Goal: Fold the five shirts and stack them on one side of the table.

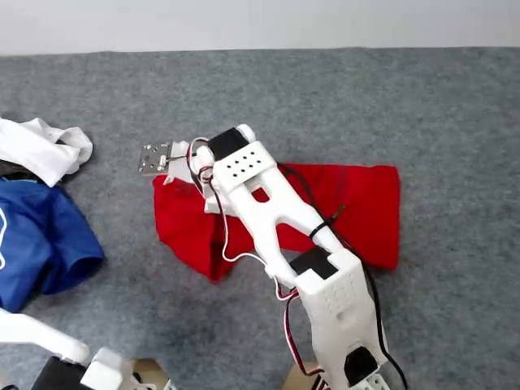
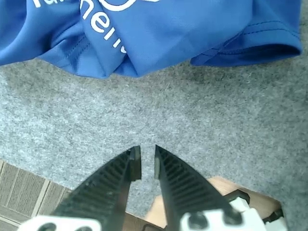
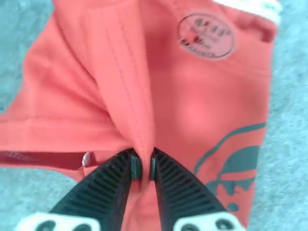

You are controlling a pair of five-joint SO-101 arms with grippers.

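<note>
red shirt (image 1: 357,211) pinched in my right gripper (image 3: 143,166), other shirts off to the side
i see the red shirt lying crumpled in the middle of the grey table (image 1: 366,97), partly under the right arm that stretches over it. on the right wrist view the black fingers (image 3: 173,190) are clamped on a raised ridge of red cloth along a stitched seam, with a round label and a dark print on the fabric around it. the blue shirt (image 1: 41,236) lies bunched at the table's left edge, with a white shirt (image 1: 41,150) just beyond it, touching it. my left gripper (image 2: 147,163) hangs over bare grey surface near the blue shirt's hem, its fingers drawn nearly together with nothing between them.
</note>
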